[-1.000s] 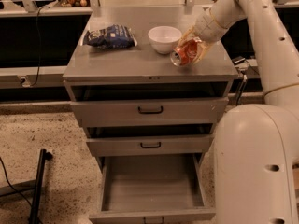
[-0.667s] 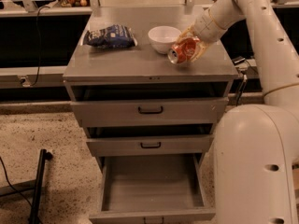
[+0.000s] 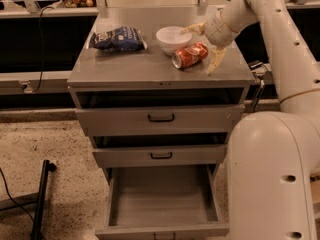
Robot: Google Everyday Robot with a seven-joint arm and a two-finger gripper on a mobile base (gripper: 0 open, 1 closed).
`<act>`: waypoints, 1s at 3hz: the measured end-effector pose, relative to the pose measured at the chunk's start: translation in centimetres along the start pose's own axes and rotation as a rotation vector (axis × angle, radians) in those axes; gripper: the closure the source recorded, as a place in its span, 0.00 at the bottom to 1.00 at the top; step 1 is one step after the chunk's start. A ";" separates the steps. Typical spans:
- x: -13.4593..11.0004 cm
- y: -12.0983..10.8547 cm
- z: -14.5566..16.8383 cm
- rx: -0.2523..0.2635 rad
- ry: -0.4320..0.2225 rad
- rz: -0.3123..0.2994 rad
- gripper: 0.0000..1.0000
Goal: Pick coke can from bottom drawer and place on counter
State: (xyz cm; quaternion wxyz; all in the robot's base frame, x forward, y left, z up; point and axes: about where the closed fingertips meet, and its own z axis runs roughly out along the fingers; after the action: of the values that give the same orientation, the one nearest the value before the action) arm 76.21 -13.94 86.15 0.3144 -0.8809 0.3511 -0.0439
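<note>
Arm enters from right, forearm angled down-left over counter (image 3: 125, 66). Gripper (image 3: 204, 45) splayed wide, gripping nothing. Coke can (image 3: 190, 55) on its side on counter, between fingers, toward their tips. White bowl (image 3: 172, 38) just left of far finger. Bottom drawer (image 3: 160, 196) open, far below.

Coke can (image 3: 189, 56) on counter (image 3: 125, 68), front-R of bowl (image 3: 171, 38), bag (image 3: 118, 38) L, gripper (image 3: 201, 50) at can's R end

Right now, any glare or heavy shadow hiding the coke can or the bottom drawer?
Camera view: no, the light is warm and dim, with only a soft sheen on the counter. Camera view: the coke can lies evenly lit there, with the open gripper flanking it. Camera view: the bottom drawer floor is readable; dark shadow fills the gaps above the two upper drawers.
</note>
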 end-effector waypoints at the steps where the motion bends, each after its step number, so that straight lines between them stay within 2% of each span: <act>1: 0.0 0.0 0.0 0.001 0.000 -0.001 0.00; 2: -0.1 -0.5 -0.4 0.024 -0.004 -0.015 0.00; 3: -0.3 -1.1 -2.4 0.065 -0.004 -0.028 0.00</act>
State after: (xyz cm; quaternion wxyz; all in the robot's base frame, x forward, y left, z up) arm 75.91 -14.40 88.75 0.3430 -0.8751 0.3365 -0.0577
